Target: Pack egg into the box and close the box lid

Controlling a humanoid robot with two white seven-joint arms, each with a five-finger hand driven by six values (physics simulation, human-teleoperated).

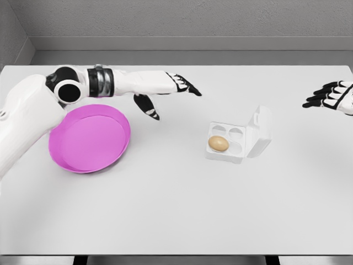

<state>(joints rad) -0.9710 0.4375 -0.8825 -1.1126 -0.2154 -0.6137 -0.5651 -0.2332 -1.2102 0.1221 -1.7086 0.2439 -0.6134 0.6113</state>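
Note:
A brown egg (218, 143) lies in the front-left cup of a small white egg box (238, 148) right of the table's middle. The box lid (261, 131) stands raised on its right side. My left hand (168, 88) hovers above the table, left of and behind the box, with fingers stretched out and thumb hanging down, holding nothing. At the right edge, my right hand (331, 97) shows with its fingers spread, well apart from the box.
A pink plate (91, 139) rests on the white table (176, 215) at the left, partly under my left forearm. A grey wall runs along the table's far edge.

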